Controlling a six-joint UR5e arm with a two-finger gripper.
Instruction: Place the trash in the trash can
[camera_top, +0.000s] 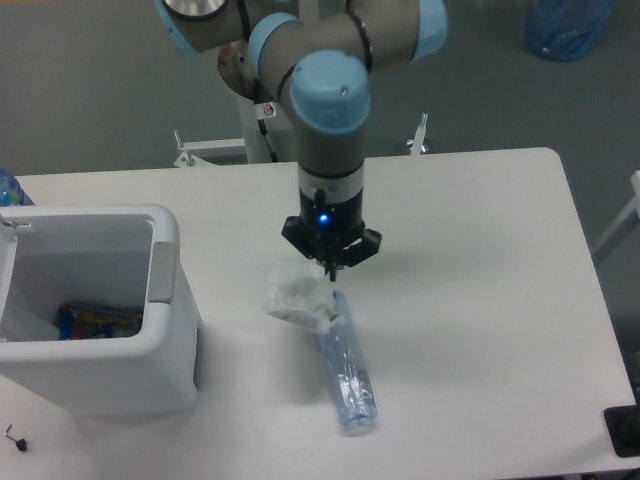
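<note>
**Pincer holding wrapper over bottle at bench centre**

The pincer points straight down from the arm, with a blue indicator light lit on the wrist housing above it. Its fingertips sit close together at the upper edge of the wrapper; they are closed on it.

Left to right across the bench:

- The trash can stands at the left front of the bench. It is a white rectangular bin with rounded edges and a grey panel on its right rim. A colourful item lies on its floor.
- The wrapper, crumpled and whitish-clear, hangs from the pincer in the air right of the bin, apart from it.
- The bottle, crushed, clear with a bluish tint, lies flat just right of the wrapper, partly hidden behind it at its upper end and running toward the front edge.

Surface: the bench top is plain white and matte, with rounded corners. A small dark object lies near the front left corner.

Room: grey floor surrounds the bench. A blue translucent bag rests on the floor at upper right. The white frame of the arm mount shows behind the far edge.
</note>
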